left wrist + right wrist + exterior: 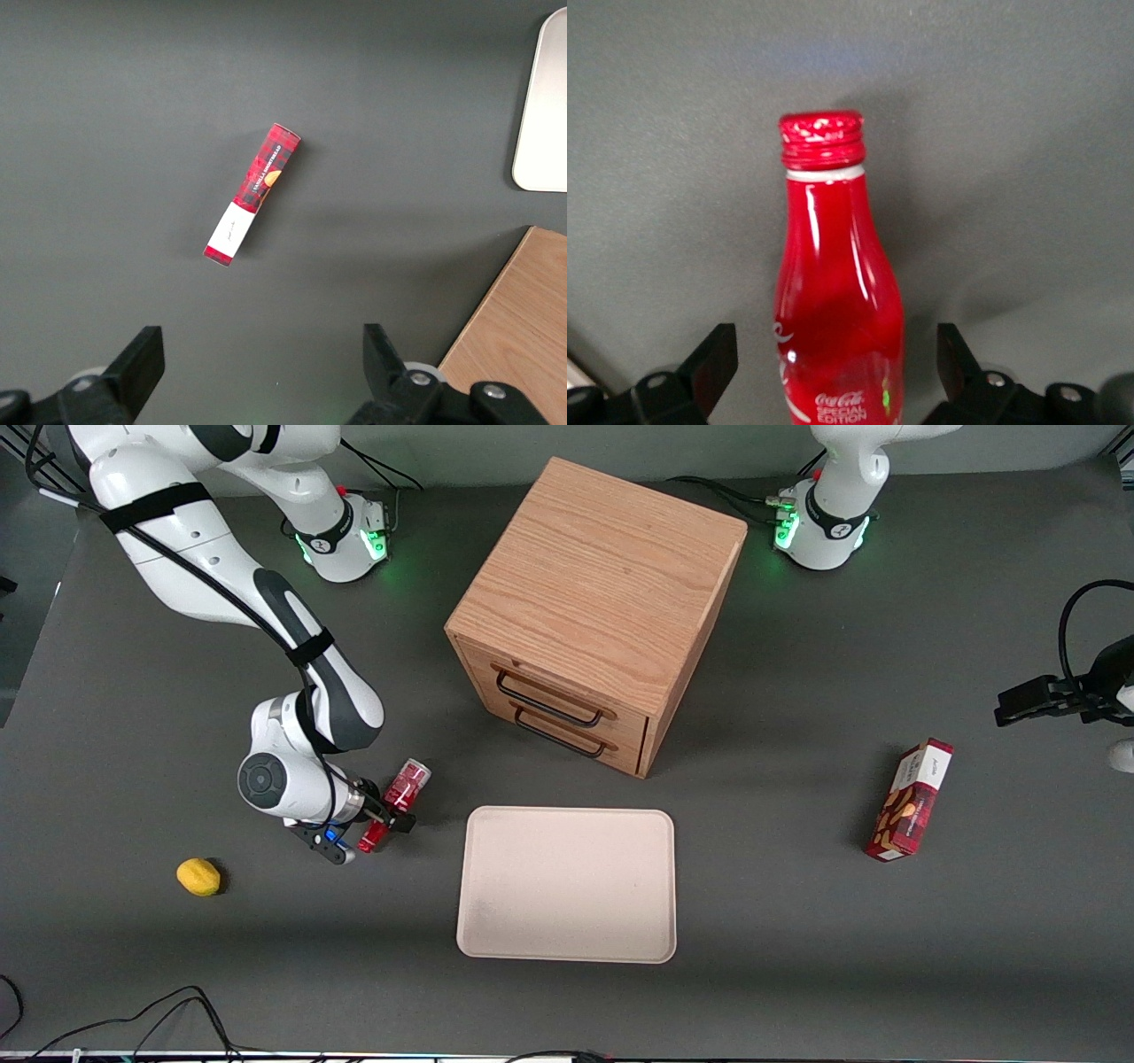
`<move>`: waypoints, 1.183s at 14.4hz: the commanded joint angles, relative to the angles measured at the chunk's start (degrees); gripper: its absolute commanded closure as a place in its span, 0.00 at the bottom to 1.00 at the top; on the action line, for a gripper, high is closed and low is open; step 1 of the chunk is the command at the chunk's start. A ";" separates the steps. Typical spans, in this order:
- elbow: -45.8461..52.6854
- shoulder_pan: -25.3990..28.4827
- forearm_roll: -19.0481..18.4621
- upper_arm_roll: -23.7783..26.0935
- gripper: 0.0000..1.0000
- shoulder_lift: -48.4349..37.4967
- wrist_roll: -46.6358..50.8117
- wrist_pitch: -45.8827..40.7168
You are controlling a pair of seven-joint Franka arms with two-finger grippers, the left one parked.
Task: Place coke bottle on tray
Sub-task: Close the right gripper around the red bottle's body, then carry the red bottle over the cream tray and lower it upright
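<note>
Front view: My gripper [387, 825] sits low over the table, just beside the tray's [567, 884] short edge at the working arm's end. The coke bottle [396, 801] lies tilted across my fingers, silvery base away from the front camera, red cap toward it. The tray is bare and flat, with a low rim. The wooden drawer cabinet [598, 615] stands farther from the front camera than the tray, drawers shut. A lemon [198, 876] lies apart from my gripper, away from the tray. The red snack box [910, 801] lies toward the parked arm's end.

Left wrist view: The snack box [252, 194] lies flat on the mat. One tray corner [540, 115] and a cabinet edge [514, 336] show.

Right wrist view: The bottle [833, 292] runs across my gripper's [837, 376] axis, cap pointing away from my wrist. My fingers [709, 363] stand spread, one on each side of the body, with a gap on both sides. Judgement: I am straddling the widest part of the body so that closing gives a centred hold; the grip is not yet made.

Surface and room: The table covering is dark grey and matte. Judgement: the glossy, rounded bottle could roll or slip under uneven pressure.
</note>
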 commanded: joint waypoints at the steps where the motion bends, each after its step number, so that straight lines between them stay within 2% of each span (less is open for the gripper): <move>1: -2.25 -0.13 -1.58 0.61 0.82 -1.13 0.91 1.64; 2: -2.17 -0.13 -1.76 1.22 1.00 -1.31 0.91 1.56; 6: -1.47 -0.91 -1.76 1.85 1.00 -3.76 -0.92 0.60; 10: 1.94 -2.94 -1.67 0.98 1.00 -13.42 -8.13 -10.80; 13: 11.15 -3.29 -1.59 -0.08 1.00 -17.48 -11.92 -21.78; 17: 29.78 -3.29 -0.88 -0.44 1.00 -16.87 -15.26 -39.20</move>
